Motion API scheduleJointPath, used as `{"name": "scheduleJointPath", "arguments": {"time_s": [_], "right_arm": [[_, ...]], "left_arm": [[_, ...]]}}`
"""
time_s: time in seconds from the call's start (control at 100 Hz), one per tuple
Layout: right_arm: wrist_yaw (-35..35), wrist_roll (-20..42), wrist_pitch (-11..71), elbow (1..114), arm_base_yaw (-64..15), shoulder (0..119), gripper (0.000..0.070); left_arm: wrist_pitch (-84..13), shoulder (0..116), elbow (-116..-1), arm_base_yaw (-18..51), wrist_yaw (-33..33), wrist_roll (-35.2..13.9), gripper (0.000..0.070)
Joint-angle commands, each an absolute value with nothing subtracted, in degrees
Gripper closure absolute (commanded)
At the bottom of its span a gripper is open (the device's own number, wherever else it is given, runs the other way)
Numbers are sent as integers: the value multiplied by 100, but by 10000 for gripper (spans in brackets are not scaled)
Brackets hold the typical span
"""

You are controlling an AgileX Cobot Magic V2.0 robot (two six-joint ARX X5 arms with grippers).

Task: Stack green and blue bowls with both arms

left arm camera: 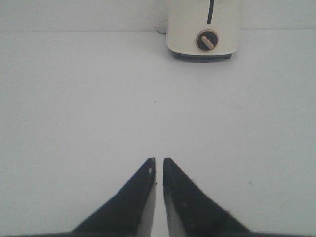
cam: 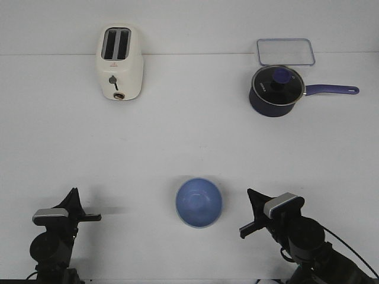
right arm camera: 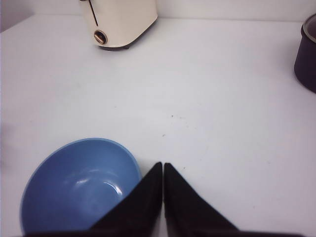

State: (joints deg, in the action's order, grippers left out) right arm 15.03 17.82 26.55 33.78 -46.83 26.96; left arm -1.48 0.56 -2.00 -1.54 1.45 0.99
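The blue bowl stands upright and empty on the white table near the front middle. It also shows in the right wrist view. No green bowl shows in any view. My right gripper is shut and empty, just to the right of the blue bowl; its tips are in the air, well above the height of the bowl's rim. My left gripper is at the front left, far from the bowl. Its fingers are nearly together with nothing between them, over bare table.
A cream toaster stands at the back left, also in the left wrist view and the right wrist view. A dark navy saucepan with a glass lid and a clear rectangular container stand at the back right.
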Motion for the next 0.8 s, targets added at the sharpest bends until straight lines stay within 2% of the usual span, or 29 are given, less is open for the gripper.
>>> {"name": "scheduleJointPath", "arguments": {"time_s": [0.0,0.14,0.79], "right_arm": [[1507,1813,2580,3415,-4729,2698,695],[1507,1813,2578,3415,-4729,2698,695],[1507,1813,2578,3415,-4729,2698,695]], "left_arm": [[21,21,-71,-158,137,193,688],[10,16,-78,-143,126,-30,688],[10,19,-80,-145,126,-27,688]]}}
